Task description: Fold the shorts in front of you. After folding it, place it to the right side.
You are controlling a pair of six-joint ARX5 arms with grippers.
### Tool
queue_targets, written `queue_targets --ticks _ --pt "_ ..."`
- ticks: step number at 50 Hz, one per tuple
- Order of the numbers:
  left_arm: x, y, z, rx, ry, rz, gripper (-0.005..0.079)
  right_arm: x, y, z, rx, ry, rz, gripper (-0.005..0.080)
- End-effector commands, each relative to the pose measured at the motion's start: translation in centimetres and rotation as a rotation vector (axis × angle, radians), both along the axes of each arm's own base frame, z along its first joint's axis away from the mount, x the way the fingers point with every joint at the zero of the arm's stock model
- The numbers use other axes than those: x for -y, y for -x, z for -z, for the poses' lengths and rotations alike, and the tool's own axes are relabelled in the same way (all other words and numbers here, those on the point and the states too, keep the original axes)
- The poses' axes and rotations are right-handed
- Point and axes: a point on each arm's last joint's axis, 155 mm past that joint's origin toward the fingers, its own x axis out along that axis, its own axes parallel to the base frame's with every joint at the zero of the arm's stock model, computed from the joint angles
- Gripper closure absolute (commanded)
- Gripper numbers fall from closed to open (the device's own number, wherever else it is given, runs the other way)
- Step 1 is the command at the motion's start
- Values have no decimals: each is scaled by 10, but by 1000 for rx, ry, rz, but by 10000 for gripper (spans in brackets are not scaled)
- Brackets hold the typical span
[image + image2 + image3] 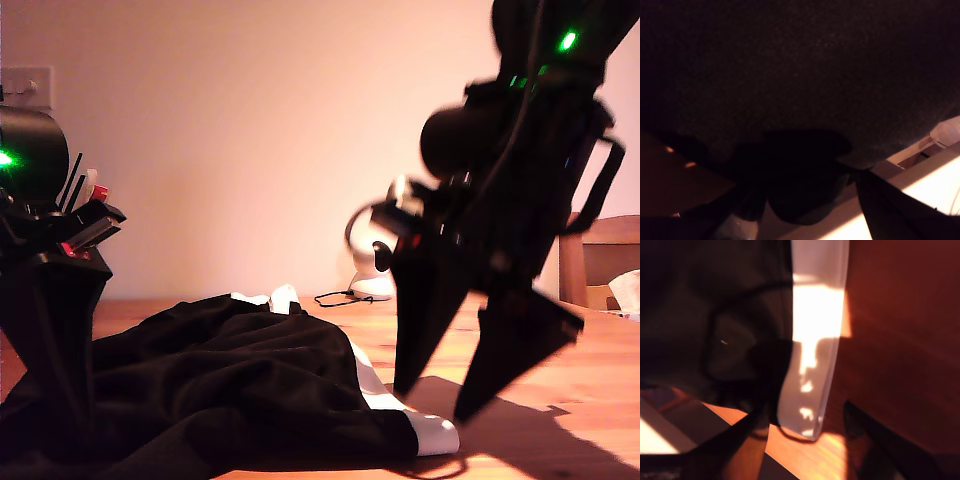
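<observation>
My second tool (pixel 445 395) spread wide above the shorts' (pixel 220 390) white hem (pixel 815 340); first tool's state unclear.

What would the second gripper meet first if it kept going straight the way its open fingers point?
Probably the wooden table just beside the white hem of the shorts. My second gripper points down with its jaws open above bare wood; depth is unclear, so one finger might clip the hem first.

No readable writing anywhere — no text, label, brand, number or sign can be made out in any of the three views, which are blurred and dim.
</observation>
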Motion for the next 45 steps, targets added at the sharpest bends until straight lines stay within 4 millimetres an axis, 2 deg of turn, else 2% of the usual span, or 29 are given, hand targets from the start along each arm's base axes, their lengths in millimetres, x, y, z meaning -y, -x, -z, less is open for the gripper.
queue_targets --ticks 1,12,22,27,32,37,45 --pt "-5 8 17 -23 -32 22 247 -2 8 4 -18 2 -17 329" --pt "-4 9 17 -24 -28 22 247 -6 14 8 -35 5 -34 337" --pt "-2 10 15 -29 -13 27 264 -13 20 21 -55 17 -53 471" --pt "-2 12 15 -34 -11 34 381 -17 18 27 -39 21 -57 598" --pt "-3 15 15 -26 -10 68 584 -17 7 30 12 44 -44 756" --pt "-4 15 15 -13 -6 94 764 -14 3 31 31 60 -37 765" --pt "-4 21 14 -11 5 137 762 -2 14 33 -10 113 -50 765"
